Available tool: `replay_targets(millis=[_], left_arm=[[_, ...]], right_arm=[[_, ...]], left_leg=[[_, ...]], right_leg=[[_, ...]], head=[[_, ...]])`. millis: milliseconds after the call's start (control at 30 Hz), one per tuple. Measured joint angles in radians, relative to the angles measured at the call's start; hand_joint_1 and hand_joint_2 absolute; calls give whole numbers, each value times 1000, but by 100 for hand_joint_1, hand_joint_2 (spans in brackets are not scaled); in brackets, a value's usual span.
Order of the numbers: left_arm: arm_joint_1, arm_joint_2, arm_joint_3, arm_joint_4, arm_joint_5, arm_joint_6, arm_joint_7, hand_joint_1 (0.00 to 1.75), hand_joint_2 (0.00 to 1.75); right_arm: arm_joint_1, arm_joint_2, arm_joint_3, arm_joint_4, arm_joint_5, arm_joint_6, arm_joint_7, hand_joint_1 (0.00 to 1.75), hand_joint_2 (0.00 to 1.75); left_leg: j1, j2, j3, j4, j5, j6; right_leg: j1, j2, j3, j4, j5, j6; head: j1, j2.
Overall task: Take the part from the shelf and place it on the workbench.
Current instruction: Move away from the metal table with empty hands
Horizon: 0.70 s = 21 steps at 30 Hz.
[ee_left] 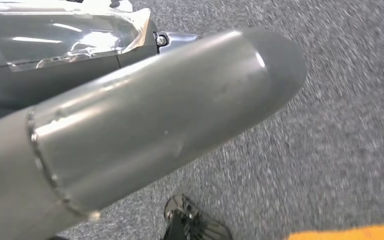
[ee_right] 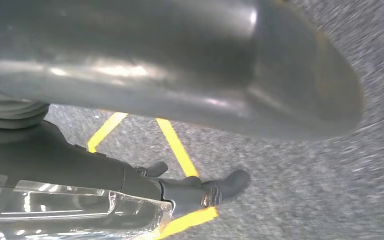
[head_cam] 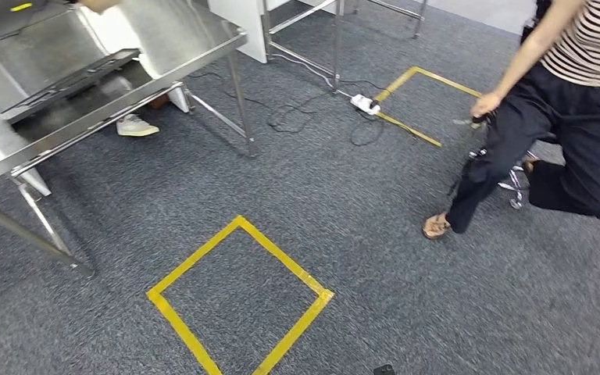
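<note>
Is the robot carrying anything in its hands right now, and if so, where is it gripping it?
It cannot be told. Each wrist view shows the thick grey thumb of the left hand and the right hand over grey carpet, with no part visible in either hand; the fingers are mostly hidden.
</note>
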Motion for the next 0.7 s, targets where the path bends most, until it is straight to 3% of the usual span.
replay_targets(millis=[67, 100, 133, 167, 200, 233, 300, 333, 400, 433, 467, 533, 600, 667, 700], left_arm=[[1, -1, 0, 0, 0, 0, 0, 0, 0], [3, -1, 0, 0, 0, 0, 0, 0, 0], [4, 0, 0, 0, 0, 0, 0, 0, 0], [4, 0, 0, 0, 0, 0, 0, 0, 0], [4, 0, 0, 0, 0, 0, 0, 0, 0], [4, 0, 0, 0, 0, -1, 0, 0, 0], [3, 3, 0, 0, -1, -1, 0, 0, 0], [3, 4, -1, 0, -1, -1, 0, 0, 0], [2, 9, -1, -1, -1, -1, -1, 0, 0], [2, 8, -1, -1, -1, 0, -1, 0, 0], [1, 8, -1, -1, -1, 0, 0, 0, 0], [0, 5, -1, -1, 0, 1, 0, 0, 0], [4, 1, -1, 0, 0, 1, 2, 0, 0], [6, -2, 0, 0, 0, 2, 2, 0, 0], [6, -3, 0, 0, 0, 1, 2, 0, 0]], right_arm=[[1, -1, -3, 0, -2, 0, 0, 0, 0], [1, -1, -5, 0, -2, 0, 0, 0, 0], [1, -1, -6, 0, -3, 0, 0, 0, 0], [3, -1, -7, 1, -3, 0, 0, 0, 0], [5, -2, -8, 1, -4, 0, 0, 0, 0], [6, -2, -9, 1, -5, 0, 0, 0, 0], [5, 3, -11, 1, -5, 0, -1, 0, 0], [2, 6, -12, 1, -5, 0, -1, 0, 0], [-2, 12, -14, 1, -5, 1, -1, 0, 0], [-2, 12, -14, 1, -4, 2, -1, 0, 0], [1, 12, -14, 1, -4, 2, 0, 0, 0], [5, 9, -15, 2, -1, 3, 1, 0, 0], [0, 5, -15, 3, 1, 4, 2, 0, 0], [-2, 2, -15, 3, 2, 4, 3, 0, 0], [-1, 1, -15, 3, 3, 5, 3, 0, 0]], left_leg=[[-1, -51, -51, 117, -75, 4], [-4, -62, -85, 186, -107, 9], [-9, -67, -115, 243, -126, 16], [-15, -70, -133, 270, -126, 26], [-22, -74, -134, 261, -107, 39], [-31, -81, -119, 217, -69, 57], [-52, -128, -66, 87, 15, 99], [-60, -153, -47, 37, 41, 116], [-67, -177, -37, 4, 52, 133], [-69, -167, -35, -6, 56, 132], [-66, -153, -27, -20, 63, 126], [-58, -123, -10, -52, 81, 115], [-54, -89, -6, -64, 88, 108], [-53, -53, -9, -62, 86, 103], [-51, -38, -10, -60, 85, 99]], right_leg=[[7, 21, -6, 0, 5, -10], [13, 33, -9, 0, 7, -13], [19, 45, -11, 0, 8, -16], [25, 58, -11, 0, 9, -18], [32, 71, -11, 0, 9, -19], [38, 85, -8, 0, 10, -20], [45, 109, -5, 0, 11, -21], [45, 121, -7, 0, 13, -22], [39, 143, -16, -1, 19, -24], [38, 155, -21, -4, 23, -21], [39, 152, -27, -1, 24, -19], [44, 105, -57, 50, -3, -20], [43, 48, -115, 172, -61, -22], [33, 31, -158, 267, -93, -9], [27, 26, -152, 264, -88, 3]], head=[[-5, 0], [-6, 0], [-7, 0], [-7, 0], [-7, 0], [-7, 0], [-4, 0], [-2, 0], [-4, 0], [-8, 0], [-12, 0], [-9, 0], [-5, 0], [-4, 0], [-3, 0]])
